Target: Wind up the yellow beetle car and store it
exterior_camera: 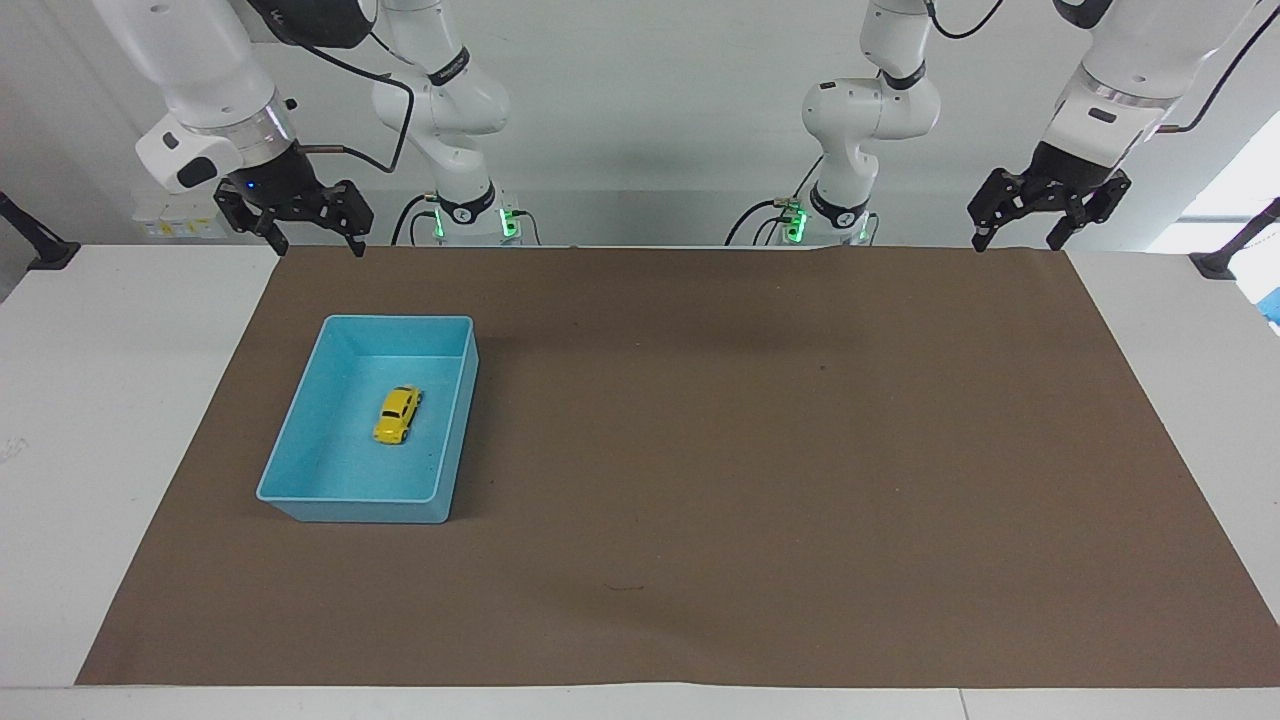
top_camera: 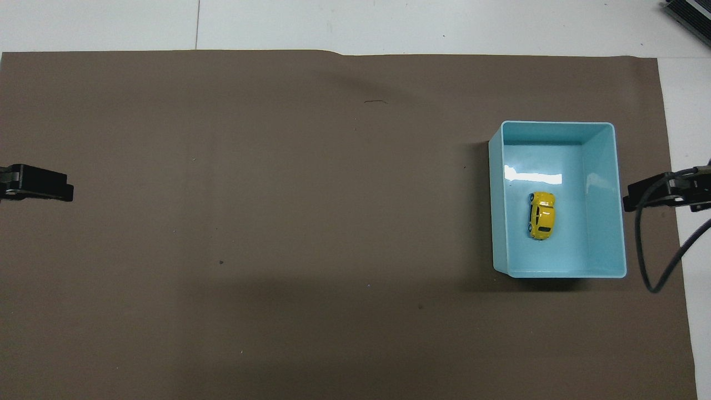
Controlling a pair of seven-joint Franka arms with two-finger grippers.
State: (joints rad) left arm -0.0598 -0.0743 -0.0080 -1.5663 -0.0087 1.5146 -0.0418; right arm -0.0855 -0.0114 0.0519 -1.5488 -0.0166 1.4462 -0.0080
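The yellow beetle car (exterior_camera: 397, 415) stands on its wheels near the middle of the light-blue bin (exterior_camera: 300, 435), on the right arm's end of the brown mat; it also shows in the overhead view (top_camera: 541, 215), inside the bin (top_camera: 605, 222). My right gripper (exterior_camera: 312, 243) is open and empty, raised over the mat's edge at the right arm's end, apart from the bin; its tip shows in the overhead view (top_camera: 661, 194). My left gripper (exterior_camera: 1017, 240) waits open and empty over the mat's edge at the left arm's end; its tip shows in the overhead view (top_camera: 36, 183).
The brown mat (exterior_camera: 760, 450) covers most of the white table (exterior_camera: 90, 420). A black cable (top_camera: 644, 250) hangs from the right arm beside the bin.
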